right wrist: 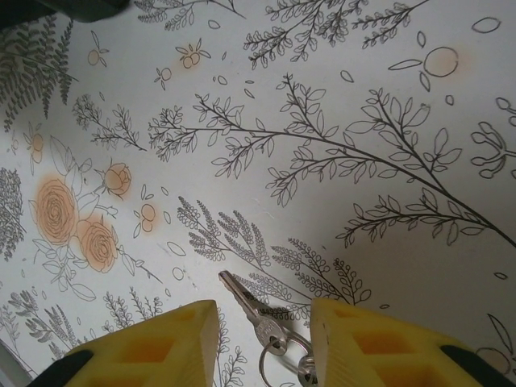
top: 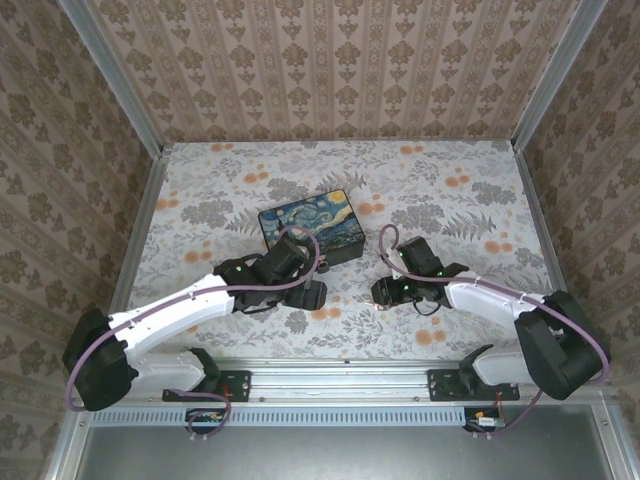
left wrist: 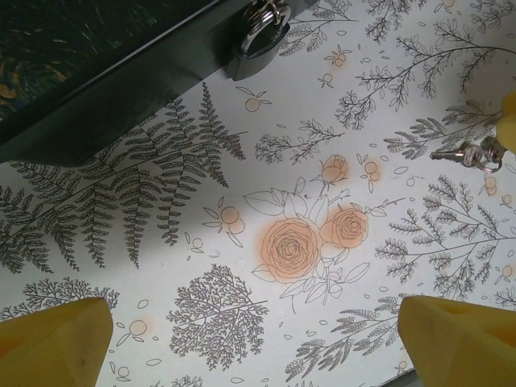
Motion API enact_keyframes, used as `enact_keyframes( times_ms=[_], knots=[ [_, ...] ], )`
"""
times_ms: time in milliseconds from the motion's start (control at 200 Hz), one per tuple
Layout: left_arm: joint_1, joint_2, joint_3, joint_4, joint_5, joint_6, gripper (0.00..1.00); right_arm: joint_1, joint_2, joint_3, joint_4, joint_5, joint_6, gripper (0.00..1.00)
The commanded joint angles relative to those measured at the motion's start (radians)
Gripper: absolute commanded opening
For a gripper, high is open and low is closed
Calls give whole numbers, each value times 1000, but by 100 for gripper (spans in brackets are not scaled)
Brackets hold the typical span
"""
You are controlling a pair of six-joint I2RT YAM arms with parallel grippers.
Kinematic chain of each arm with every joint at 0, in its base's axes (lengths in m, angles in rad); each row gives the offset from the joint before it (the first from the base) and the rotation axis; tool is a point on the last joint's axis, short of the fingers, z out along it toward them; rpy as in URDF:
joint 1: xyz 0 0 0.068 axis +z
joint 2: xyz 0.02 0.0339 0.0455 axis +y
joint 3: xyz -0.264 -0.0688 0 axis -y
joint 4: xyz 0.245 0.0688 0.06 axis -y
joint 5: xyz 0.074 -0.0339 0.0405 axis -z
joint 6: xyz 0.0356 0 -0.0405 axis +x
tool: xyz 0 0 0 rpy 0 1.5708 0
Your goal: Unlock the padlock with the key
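Your right gripper (right wrist: 262,324) has its fingers spread either side of the key (right wrist: 248,309), which lies flat on the worktop (right wrist: 379,105) toward the near edge. Left gripper (left wrist: 254,313) gapes wider; padlock (left wrist: 256,42) hangs on the box (left wrist: 89,72) mid-worktop.

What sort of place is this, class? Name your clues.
Probably a staged robot test booth: wallpapered panels enclose a floral-print table, with two arms bolted to a rail at its near edge.

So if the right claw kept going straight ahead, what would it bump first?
Most likely the small silver metal key, which lies on the floral tablecloth between the yellow fingers of the right claw. Depth is hard to judge, so the fingers may touch the cloth beside it.
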Motion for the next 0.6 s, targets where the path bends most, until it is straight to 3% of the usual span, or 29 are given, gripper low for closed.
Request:
enact_keyframes(
  times_ms=[0, 375, 595],
  knots=[
    [0, 10, -6, 2, -8, -21, 100, 8, 24, 37, -21, -14, -25, 35],
    [30, -11, -3, -2, -12, 12, 100, 54, 63, 80, -143, 66, -18, 36],
    [42, -38, -4, -16, -14, 35, 100, 70, 115, 100, -169, 101, -5, 42]
  ],
)
